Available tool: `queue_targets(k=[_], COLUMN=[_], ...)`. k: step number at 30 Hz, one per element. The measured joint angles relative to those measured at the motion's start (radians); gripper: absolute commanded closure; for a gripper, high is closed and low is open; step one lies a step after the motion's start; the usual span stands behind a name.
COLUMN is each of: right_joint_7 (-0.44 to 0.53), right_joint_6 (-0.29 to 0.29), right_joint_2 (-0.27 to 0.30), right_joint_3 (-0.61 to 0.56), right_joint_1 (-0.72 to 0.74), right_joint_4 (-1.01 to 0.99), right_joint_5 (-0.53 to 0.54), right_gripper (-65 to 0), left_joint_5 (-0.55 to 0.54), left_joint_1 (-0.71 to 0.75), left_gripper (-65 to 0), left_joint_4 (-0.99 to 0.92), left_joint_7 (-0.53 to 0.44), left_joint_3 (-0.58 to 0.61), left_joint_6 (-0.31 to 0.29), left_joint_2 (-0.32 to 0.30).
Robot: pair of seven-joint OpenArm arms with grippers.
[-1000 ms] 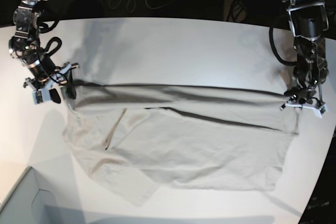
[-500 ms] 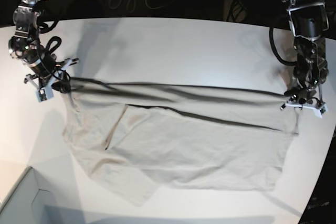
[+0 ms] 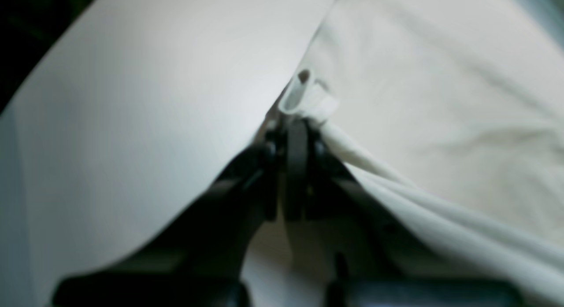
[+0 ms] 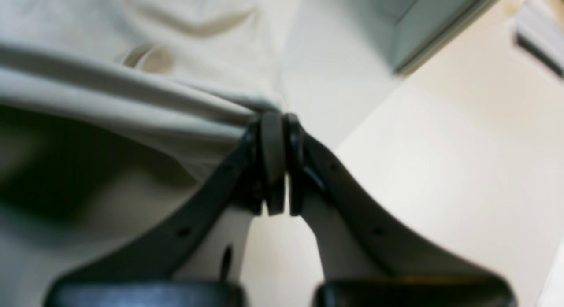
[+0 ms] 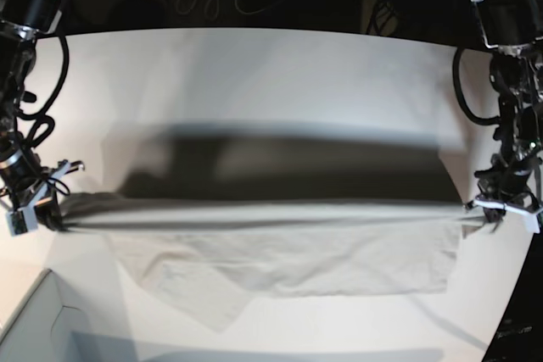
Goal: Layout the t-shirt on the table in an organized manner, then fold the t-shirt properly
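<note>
Both claws clamped on shirt (image 5: 280,252) edge: left claw (image 3: 294,122) pinches corner at frame right, right claw (image 4: 278,122) pinches opposite corner at frame left. Fabric stretched taut between them, raised edge across frame middle, lower half draped on bench (image 5: 280,74). Tension probably there to flatten cloth for clean fold.

Our arms are black and jointed, with looping black cables; each hand (image 5: 501,209) (image 5: 38,209) has white mounts and black fingers (image 4: 273,161).
</note>
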Motion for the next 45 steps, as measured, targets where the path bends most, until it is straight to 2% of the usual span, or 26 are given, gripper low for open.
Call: queue_targets(k=[3,7,14,21,26,30,45], right_joint_7=[0.006,0.021,0.147,0.282,0.363,0.382,0.385], right_joint_6=[-0.002,0.006,0.003,0.005,0.005,0.005,0.004], right_joint_2=[-0.004,-0.055,-0.114,-0.116,-0.117,-0.116,-0.129], right_joint_3=[0.034,0.053,0.062,0.063,0.064,0.064,0.064], right_joint_1=[-0.027,-0.159,-0.3,-0.38,-0.458,-0.494,-0.56], right_joint_4=[0.05,0.058,-0.014,-0.138,-0.142,-0.142,-0.142], right_joint_5=[0.014,0.008,0.0,-0.003,-0.001,-0.001,-0.001], right_gripper=[0.0,0.0,0.0,0.0,0.0,0.0,0.0], left_joint_5=[-0.001,0.002,0.007,0.008,0.0,0.008,0.005], left_joint_1=[-0.001,0.063,0.169,0.286,0.356,0.407,0.48], left_gripper=[0.0,0.0,0.0,0.0,0.0,0.0,0.0], left_joint_4=[0.033,0.034,0.026,0.028,0.041,0.04,0.049], left_joint_7=[-0.005,-0.012,-0.004,-0.006,-0.015,-0.004,-0.019], left_joint_3=[0.0,-0.002,-0.003,-0.004,-0.063,-0.144,-0.149], left_joint_6=[0.001,0.004,0.01,0.01,0.002,0.006,0.003], left_joint_2=[0.0,0.003,0.01,0.011,0.057,0.106,0.111])
